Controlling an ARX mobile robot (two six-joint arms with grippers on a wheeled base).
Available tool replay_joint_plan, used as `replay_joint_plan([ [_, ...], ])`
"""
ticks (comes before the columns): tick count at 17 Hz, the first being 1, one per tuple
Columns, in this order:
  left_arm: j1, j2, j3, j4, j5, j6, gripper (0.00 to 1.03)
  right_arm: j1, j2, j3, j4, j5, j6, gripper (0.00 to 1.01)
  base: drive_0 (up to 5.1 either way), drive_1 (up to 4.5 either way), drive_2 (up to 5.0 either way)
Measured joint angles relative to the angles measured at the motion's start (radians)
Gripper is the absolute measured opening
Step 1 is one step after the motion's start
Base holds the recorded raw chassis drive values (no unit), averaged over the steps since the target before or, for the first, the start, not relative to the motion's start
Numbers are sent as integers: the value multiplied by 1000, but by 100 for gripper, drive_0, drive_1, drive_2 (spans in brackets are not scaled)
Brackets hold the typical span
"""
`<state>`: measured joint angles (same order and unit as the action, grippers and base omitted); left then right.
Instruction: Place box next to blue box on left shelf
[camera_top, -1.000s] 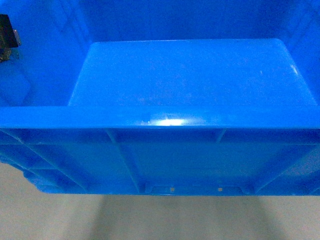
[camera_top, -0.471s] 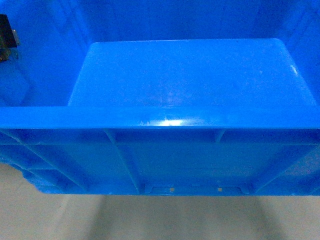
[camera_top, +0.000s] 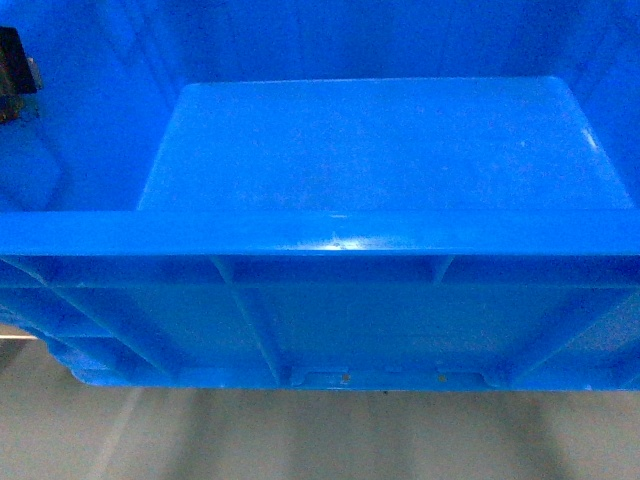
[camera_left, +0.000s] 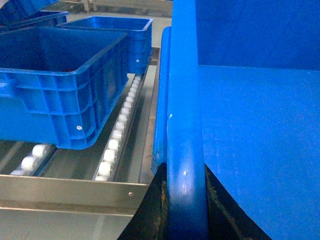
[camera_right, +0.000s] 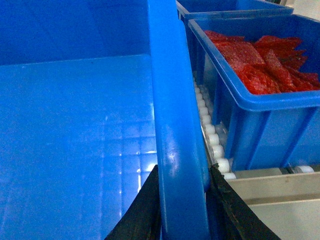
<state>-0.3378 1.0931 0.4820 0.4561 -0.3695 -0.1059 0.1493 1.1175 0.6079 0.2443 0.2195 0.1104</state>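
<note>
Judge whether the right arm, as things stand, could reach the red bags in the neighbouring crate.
Probably not: the right pincer is clamped on the box rim, and that crate's wall stands between it and the red bags.

The box is moulded in glossy blue plastic, its floor smooth and its rim faintly scuffed. Beside the box, the left shelf is formed of brushed grey metal, fitted with white plastic rollers.

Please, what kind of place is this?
Probably a warehouse or factory logistics area: bright-blue ribbed plastic crates sit on a grey metal flow rack with small white rollers, and one blue crate holds red bagged items.
</note>
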Motion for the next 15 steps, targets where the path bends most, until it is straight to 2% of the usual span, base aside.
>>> replay_joint_plan([
  [15, 0, 0, 0, 1, 1, 0, 10, 0, 0, 0, 2, 1, -1, 18, 3, 409, -403],
])
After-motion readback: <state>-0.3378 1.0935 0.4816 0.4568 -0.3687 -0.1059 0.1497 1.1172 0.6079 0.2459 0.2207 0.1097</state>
